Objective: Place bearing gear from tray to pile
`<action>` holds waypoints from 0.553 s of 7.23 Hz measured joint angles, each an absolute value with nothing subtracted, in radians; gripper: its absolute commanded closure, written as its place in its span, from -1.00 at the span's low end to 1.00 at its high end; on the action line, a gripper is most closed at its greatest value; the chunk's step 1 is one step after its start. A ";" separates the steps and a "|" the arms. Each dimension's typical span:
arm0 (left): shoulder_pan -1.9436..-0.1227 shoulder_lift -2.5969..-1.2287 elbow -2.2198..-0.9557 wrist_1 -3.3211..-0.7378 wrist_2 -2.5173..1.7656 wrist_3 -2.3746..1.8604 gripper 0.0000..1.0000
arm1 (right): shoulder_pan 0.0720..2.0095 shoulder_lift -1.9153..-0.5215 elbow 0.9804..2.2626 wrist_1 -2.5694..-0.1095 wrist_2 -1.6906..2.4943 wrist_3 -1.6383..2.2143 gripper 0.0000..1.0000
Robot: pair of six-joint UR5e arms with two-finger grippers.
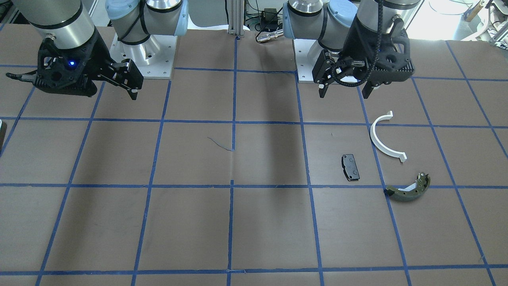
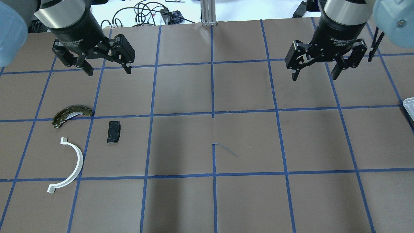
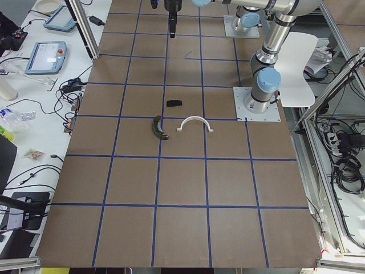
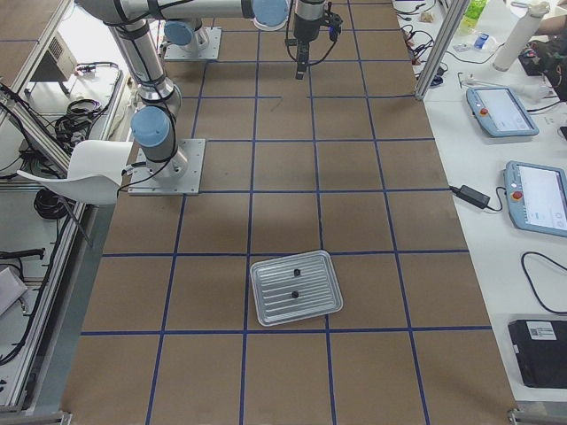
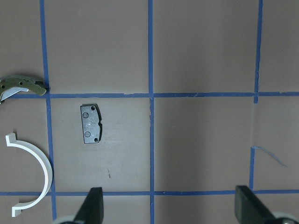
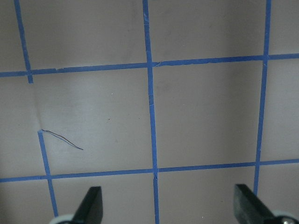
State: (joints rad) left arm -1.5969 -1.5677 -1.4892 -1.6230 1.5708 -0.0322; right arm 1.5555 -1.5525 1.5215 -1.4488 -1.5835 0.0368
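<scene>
Left gripper and right gripper hang spread wide and empty above a brown-papered table gridded in blue tape, with benches of teach pendants and cables alongside. Toward the table's end on the robot's right, a metal tray holds two small dark parts, too small to tell which way either points. On the robot's left lies the pile: white half-ring, black brake pad and olive brake shoe, none touching.
</scene>
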 measured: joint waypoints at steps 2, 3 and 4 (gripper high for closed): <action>-1.597 -1.568 -1.489 -1.623 1.571 -0.032 -1.00 | 1.551 -1.552 1.522 -1.447 -1.582 0.037 -1.00; -1.597 -1.567 -1.489 -1.623 1.571 -0.032 -1.00 | 1.550 -1.553 1.522 -1.447 -1.579 0.037 -1.00; -1.597 -1.567 -1.489 -1.623 1.571 -0.032 -1.00 | 1.549 -1.553 1.522 -1.445 -1.580 0.038 -1.00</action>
State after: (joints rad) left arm -1.5969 -1.5671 -1.4895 -1.6229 1.5708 -0.0322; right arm 1.5491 -1.5532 1.5217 -1.4452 -1.5796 0.0383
